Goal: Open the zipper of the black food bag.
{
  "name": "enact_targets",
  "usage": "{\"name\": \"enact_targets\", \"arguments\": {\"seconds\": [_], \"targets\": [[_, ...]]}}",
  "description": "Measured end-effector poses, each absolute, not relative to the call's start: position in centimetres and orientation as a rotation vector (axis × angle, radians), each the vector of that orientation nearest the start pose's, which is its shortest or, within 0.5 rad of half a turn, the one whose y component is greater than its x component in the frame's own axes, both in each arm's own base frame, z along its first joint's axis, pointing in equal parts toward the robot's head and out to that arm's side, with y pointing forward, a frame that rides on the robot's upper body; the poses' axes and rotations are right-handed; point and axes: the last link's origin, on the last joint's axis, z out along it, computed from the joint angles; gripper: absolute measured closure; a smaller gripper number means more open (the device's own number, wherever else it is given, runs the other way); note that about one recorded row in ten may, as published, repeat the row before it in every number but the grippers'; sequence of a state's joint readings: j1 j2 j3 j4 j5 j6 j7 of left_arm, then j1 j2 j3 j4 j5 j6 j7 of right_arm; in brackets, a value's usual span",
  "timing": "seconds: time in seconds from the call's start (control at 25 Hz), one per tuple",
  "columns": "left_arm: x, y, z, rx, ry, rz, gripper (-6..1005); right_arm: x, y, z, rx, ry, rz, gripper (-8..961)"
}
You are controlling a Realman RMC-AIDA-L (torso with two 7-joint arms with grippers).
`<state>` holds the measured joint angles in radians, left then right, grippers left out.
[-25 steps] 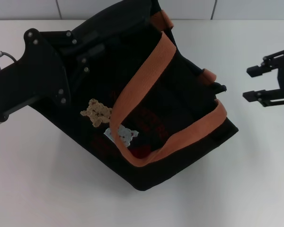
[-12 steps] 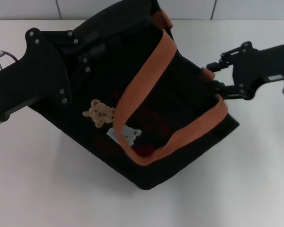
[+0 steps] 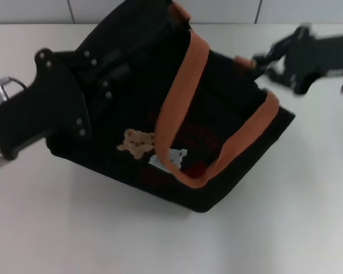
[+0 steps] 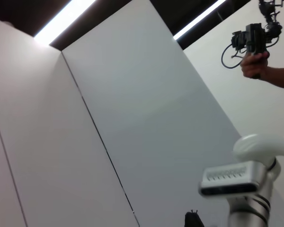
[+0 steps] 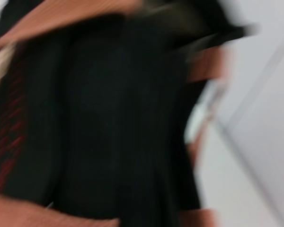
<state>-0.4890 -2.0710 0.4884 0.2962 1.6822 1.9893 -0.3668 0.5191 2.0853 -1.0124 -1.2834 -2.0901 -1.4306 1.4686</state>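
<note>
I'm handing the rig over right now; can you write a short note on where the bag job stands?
Left end effector: pressed against the black food bag at its left end; fingers hidden.
Right end effector: at the bag's right end near the top rim; blurred, grip unclear.
Bag lies tilted on the white table, orange handles draped across it.
Done: both arms at the bag.
Left: zipper and pull tab not discernible; find the tab, pull it open.

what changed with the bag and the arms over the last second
The right gripper swung in from the table's right side to the black food bag's right end near the handle. The bag turned and slid toward the table's far edge. The left gripper stayed pressed against the bag's left end.
</note>
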Motion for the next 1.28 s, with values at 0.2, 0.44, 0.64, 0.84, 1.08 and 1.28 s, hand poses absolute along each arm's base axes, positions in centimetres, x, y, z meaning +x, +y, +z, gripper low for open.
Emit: {"name": "enact_targets", "arguments": {"seconds": [0.2, 0.44, 0.64, 0.84, 1.08, 1.28], "targets": [[-25.2, 26.3, -1.9, -2.241, 0.255, -1.183, 886, 17.3, 38.0, 8.9, -2.471, -0.055, 0.288, 872], [-26.0, 25.3, -4.2, -2.274, 0.187, -1.102, 882, 17.6, 37.9, 8.9, -2.473, 0.017, 0.314, 942], [-26.5, 24.3, -3.9, -2.237, 0.175, -1.114, 863, 18.6, 37.6, 8.8, -2.471, 0.107, 0.357, 908], [-27.3, 23.5, -3.6, -2.244, 0.136, -1.111, 780, 19.6, 36.5, 9.1, -2.456, 0.172, 0.432, 828], [-28.3, 22.4, -0.4, -2.252, 0.010, -1.239, 652, 20.7, 34.0, 11.0, -2.405, 0.251, 0.717, 721], [-28.2, 22.1, 1.0, -2.367, -0.022, -1.290, 545, 21.4, 29.8, 11.6, -2.498, 0.192, 0.929, 611]]}}
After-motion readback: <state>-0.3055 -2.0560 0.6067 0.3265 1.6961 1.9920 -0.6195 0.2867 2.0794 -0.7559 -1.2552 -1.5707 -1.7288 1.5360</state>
